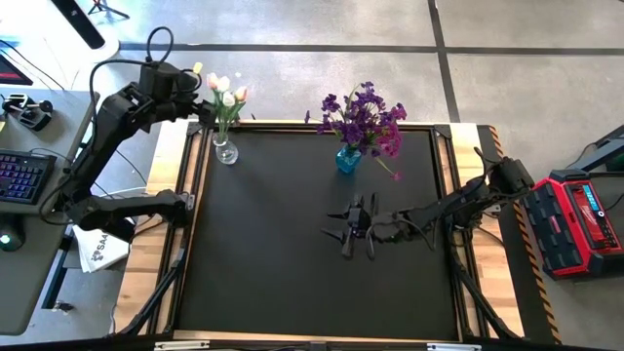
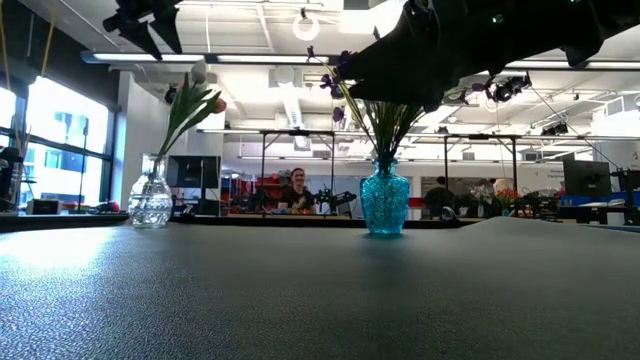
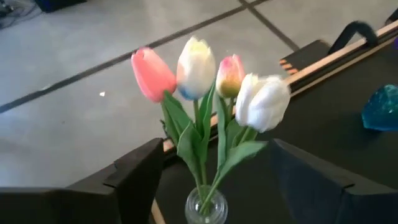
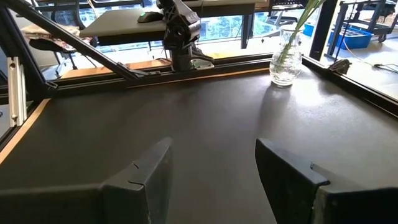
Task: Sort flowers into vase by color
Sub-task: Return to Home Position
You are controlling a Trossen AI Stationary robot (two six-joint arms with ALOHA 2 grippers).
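Several tulips point(image 1: 226, 92) with pink and white buds stand with their stems in a clear glass vase point(image 1: 225, 151) at the table's far left. Bushy purple flowers point(image 1: 366, 117) stand in a blue vase point(image 1: 348, 159) at the far middle. My left gripper point(image 1: 203, 107) is open, up at the tulips' height just left of them. In the left wrist view its fingers point(image 3: 134, 177) stand on either side of the tulip stems point(image 3: 205, 155), apart from them. My right gripper point(image 1: 336, 230) is open and empty, low over the table's middle.
The black mat point(image 1: 292, 283) is bare in front of both vases. A wooden frame point(image 1: 190, 195) runs along the table's edges. A keyboard desk point(image 1: 24, 175) stands to the left and a red case point(image 1: 580, 219) to the right. People sit in the room beyond point(image 2: 295, 190).
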